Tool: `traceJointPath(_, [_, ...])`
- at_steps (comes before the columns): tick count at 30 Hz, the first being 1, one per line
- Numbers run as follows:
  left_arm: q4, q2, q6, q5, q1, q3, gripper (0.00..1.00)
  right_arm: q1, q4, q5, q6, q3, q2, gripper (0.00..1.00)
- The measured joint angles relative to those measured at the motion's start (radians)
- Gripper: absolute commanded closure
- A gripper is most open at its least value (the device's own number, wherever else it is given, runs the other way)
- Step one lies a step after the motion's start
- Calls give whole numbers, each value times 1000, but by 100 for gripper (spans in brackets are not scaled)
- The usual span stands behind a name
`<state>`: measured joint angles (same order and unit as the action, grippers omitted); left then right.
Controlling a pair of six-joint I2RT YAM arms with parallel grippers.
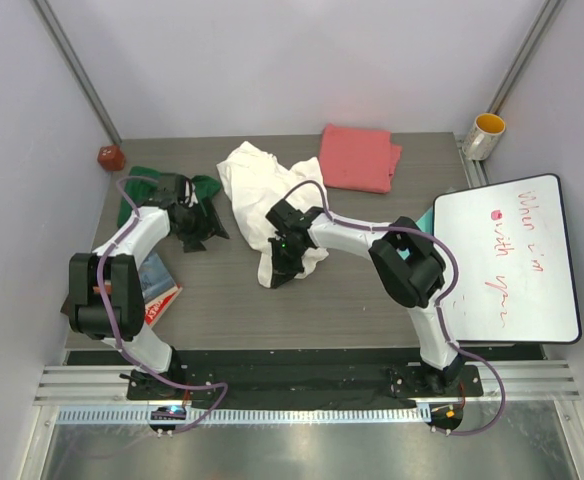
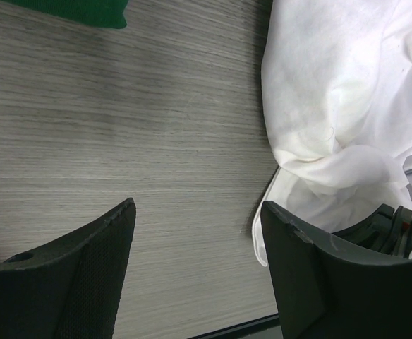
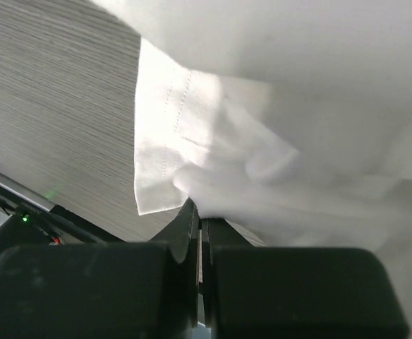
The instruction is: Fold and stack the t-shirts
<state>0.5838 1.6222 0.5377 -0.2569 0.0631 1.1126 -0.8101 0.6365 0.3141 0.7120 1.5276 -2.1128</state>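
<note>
Your right claw (image 3: 200,212) is clenched on a fold of the white shirt (image 3: 276,85), near its stitched hem, with cloth bunched at the tips. Your left claw (image 2: 197,212) stands released over bare bench (image 2: 121,127), between the green shirt (image 1: 208,186) and the white one. Farther back, the pink shirt (image 1: 357,158) lies folded flat, apart from the white one.

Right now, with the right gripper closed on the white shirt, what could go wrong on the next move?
1. The right gripper seems to pinch only a thin fold near the hem of the white t-shirt. The cloth may slip out on a pull.
2. The shirt is crumpled, and the left gripper is open over the table, holding nothing. A one-sided pull could drag the heap rather than spread it.
</note>
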Motion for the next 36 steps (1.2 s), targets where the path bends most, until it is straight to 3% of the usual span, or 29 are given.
traceJointPath(13, [0,-2,4,-16,0,-8,28,0,104,-55,-38,61,26,99])
traceJointPath(26, [3,-96,15,-24,0,-29,28,95,244,-166,-61,113,328,99])
traceJointPath(36, [3,-114,30,-24,0,-29,28,128,358,-269,-85,286,362,99])
